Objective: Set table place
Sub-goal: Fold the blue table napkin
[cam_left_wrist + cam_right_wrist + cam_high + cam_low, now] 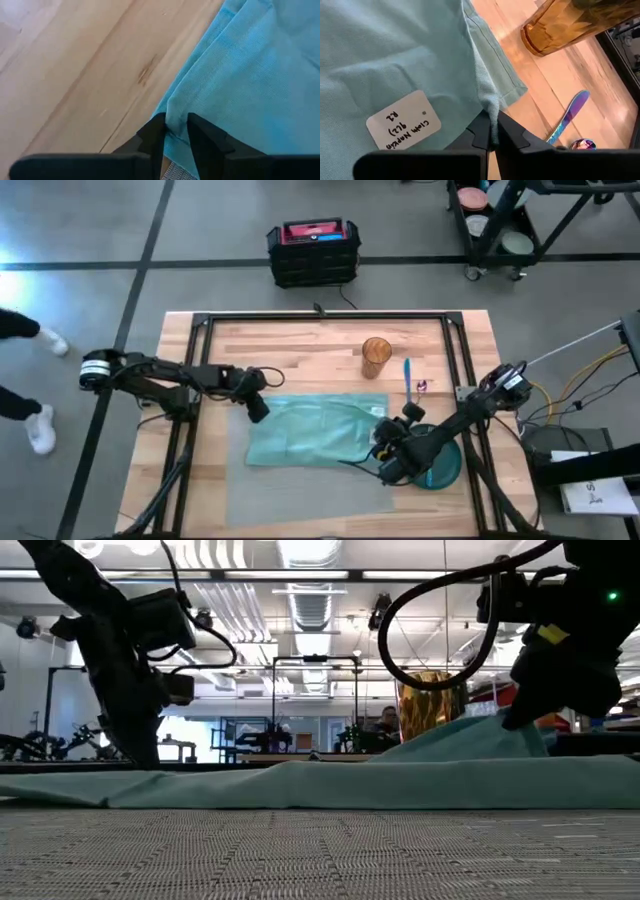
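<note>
Grey woven placemat [320, 850] fills the foreground of the low view, lying flat on the tabletop [300, 340] of light wooden planks with its black frame rails. In the high view the placemat [300, 490] sits toward the near edge of the tabletop, between the two arms, and a light teal cloth napkin [310, 430] lies spread over its far part, wrinkled and partly lifted at the right end. The left hand [172, 132] has its two dark fingers open at the napkin's left corner, just above the wood beside the placemat's edge. The right hand [490, 132] is clamped on the napkin's opposite corner, near a white label [402, 125] sewn to the cloth; in the low view that end rises off the mat under the right arm. A dark green plate [445, 465] lies on the tabletop under the right arm, just beside the placemat's right edge. Farther back stand an amber ribbed tumbler [376, 357], upright, and a blue iridescent utensil [408, 380] lying flat beside it. Nothing can be made out inside the tumbler. Beyond the tabletop the grey floor carries a black crate [313, 252] with red contents and a wheeled cart [500, 225] holding bowls; a person's legs and shoes [40, 425] show at the left edge.
</note>
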Robot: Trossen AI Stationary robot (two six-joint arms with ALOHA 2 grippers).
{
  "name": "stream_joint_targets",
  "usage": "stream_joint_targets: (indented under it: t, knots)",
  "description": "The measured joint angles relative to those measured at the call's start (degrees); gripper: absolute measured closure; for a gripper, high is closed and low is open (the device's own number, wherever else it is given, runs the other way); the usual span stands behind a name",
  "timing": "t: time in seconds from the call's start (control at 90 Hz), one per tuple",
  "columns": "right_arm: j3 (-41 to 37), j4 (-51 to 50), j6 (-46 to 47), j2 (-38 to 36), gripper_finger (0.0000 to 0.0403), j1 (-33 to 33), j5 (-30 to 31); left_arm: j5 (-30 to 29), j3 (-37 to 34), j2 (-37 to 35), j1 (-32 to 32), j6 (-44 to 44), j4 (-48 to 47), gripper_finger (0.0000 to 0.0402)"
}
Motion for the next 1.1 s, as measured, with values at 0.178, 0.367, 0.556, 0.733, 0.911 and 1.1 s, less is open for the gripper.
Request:
stream_joint_targets:
  t: [0.178,0.367,0.556,0.733,0.911,1.1]
  knots:
    - [0.00,0.01,-0.37,0.00,0.0403,0.00,0.00,0.06,0.00,-0.01,0.00,0.79,0.00,0.0396]
    - [0.00,0.00,-0.94,0.00,0.0403,0.00,0.00,0.59,0.83,-0.99,-0.09,0.01,-2.51,0.0400]
    - [0.00,-0.04,-1.00,0.00,0.0403,0.00,0.00,-0.62,6.30,-2.03,-0.28,-0.45,-12.29,0.0401]
    - [0.00,-0.17,-1.11,0.00,0.0403,0.00,0.00,-3.49,10.10,-1.97,-0.31,-0.45,-20.79,0.0401]
    - [0.02,-0.16,-1.11,0.00,0.0403,0.00,0.02,-3.97,8.96,-1.95,-0.33,-0.45,-20.29,0.0401]
    - [0.02,-0.17,-1.11,0.00,0.0403,0.00,-0.02,-4.04,7.47,-1.88,-0.33,-0.39,-17.43,0.0401]
